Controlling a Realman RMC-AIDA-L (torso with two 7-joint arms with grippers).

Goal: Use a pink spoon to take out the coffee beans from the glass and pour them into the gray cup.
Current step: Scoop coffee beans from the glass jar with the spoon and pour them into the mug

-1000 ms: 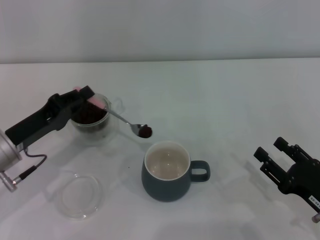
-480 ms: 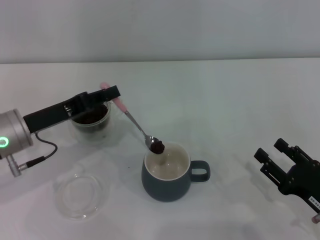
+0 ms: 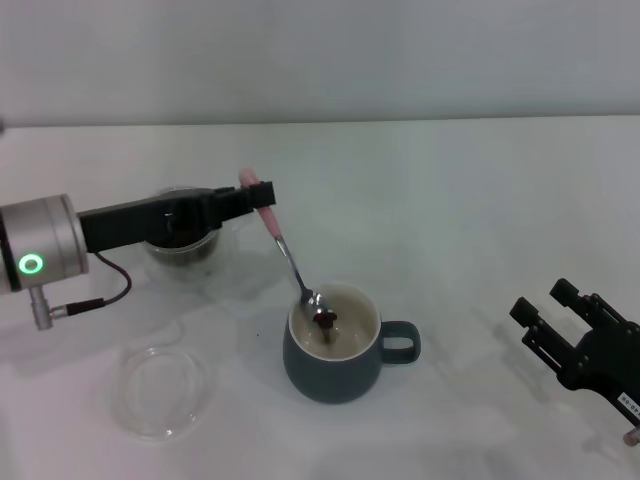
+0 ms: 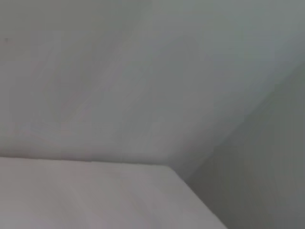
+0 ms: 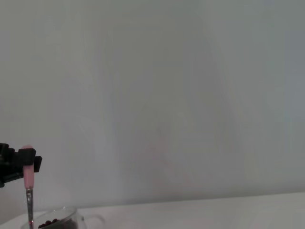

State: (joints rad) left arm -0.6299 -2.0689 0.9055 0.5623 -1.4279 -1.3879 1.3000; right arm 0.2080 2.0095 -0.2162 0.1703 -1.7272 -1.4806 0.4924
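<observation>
Right now my left hand (image 3: 258, 195) grips the pale pink handle of the small metal teaspoon (image 3: 287, 253), its bowl dipped inside the squat blue-gray ceramic mug (image 3: 335, 345) with dark coffee beans (image 3: 325, 318) at its tip. Behind the arm stands the clear double-walled glass cup (image 3: 182, 243), still holding beans. My right hand (image 3: 560, 322) hovers spread wide over the white table (image 3: 460, 220).

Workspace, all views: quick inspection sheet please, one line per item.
Surface: white table, bare at the back.
Job's things: pink spoon tilted steeply, bowl over the gray cup, coffee beans at its tip; glass holds more beans.
Clutter: clear glass saucer near the front.
Grippers: left gripper shut on the spoon handle; right gripper open, parked front right.
Cables: black cable at the left wrist.
Surroundings: plain wall.
</observation>
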